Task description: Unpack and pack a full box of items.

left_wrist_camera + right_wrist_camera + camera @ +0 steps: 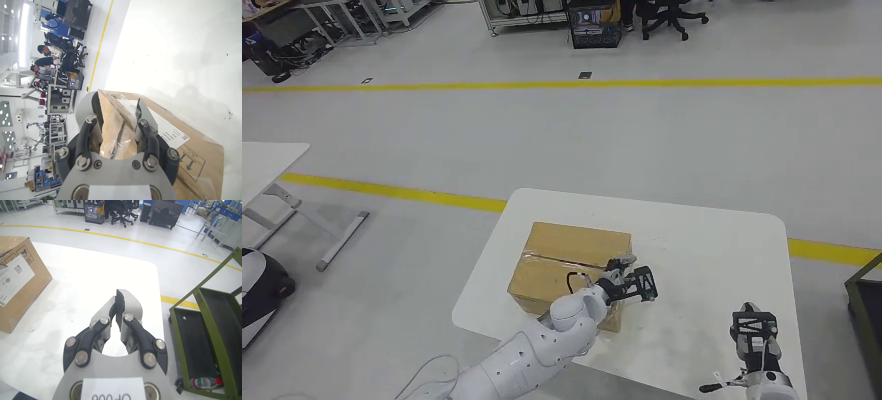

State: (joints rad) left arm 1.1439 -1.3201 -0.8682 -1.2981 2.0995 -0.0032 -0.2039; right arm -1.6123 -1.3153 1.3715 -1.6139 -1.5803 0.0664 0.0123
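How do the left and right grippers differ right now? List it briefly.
The left gripper has its jaws open around the taped edge of the cardboard box; the right gripper has its jaws shut on nothing. The left one is at the box; the right one is over bare table, apart from it. Both share the same grey-and-black build.

Left gripper [118,103] is right up against the cardboard box [200,149], fingers spread wide with the taped seam [113,123] showing between them. The tape's clear and kinda crinkly. Can't tell if the fingers actually touch the box. There's a white label [170,130] just beside one finger, with printed arrows further along. The box sits on the white table [179,47].
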